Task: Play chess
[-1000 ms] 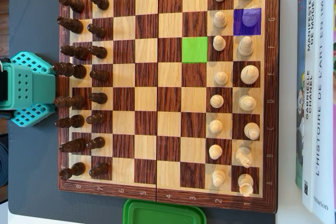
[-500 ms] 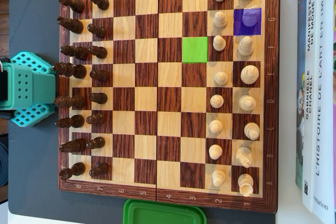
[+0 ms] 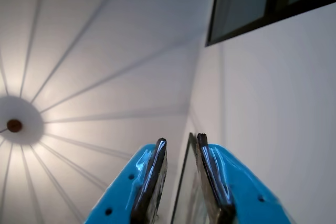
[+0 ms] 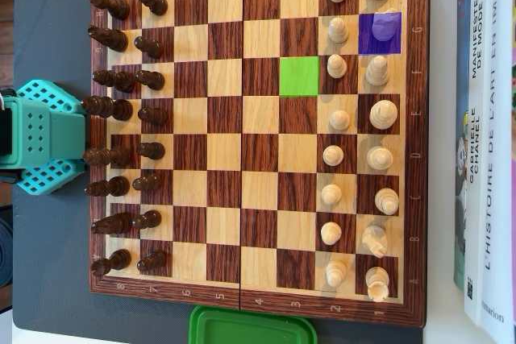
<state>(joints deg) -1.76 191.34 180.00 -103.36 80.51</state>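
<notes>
Chessboard [image 4: 258,147]: dark pieces [image 4: 121,118] left, light pieces [image 4: 355,134] right.

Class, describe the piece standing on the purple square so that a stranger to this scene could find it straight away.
In the overhead view, start at the chessboard and go to its right side, where the light pieces stand. In the outermost column, second from the top, a light piece stands on a purple square; no other occupied square is coloured.
</notes>
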